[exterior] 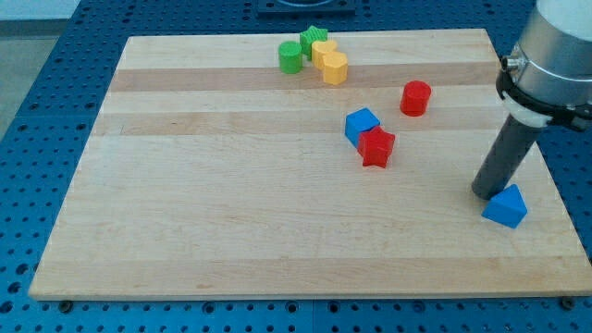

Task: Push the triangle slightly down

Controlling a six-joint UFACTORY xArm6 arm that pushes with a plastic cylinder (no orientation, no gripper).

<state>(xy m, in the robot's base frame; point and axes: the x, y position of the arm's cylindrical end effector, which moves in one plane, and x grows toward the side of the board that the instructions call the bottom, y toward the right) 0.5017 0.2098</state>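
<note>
The arm, carrying no claw, is resting its dark rod's tip (485, 192) just above-left of the blue plastic triangle block (506, 206), seemingly placed for nudging it down the wooden counter (231, 231).

A pale wooden board (231, 203) with lengthwise grain bands fills most of the view. It rests on a blue perforated table (42, 102) with rows of small holes, showing on all sides. A strip of pale floor or wall (37, 11) shows at the view's top left. Light is even and soft.
</note>
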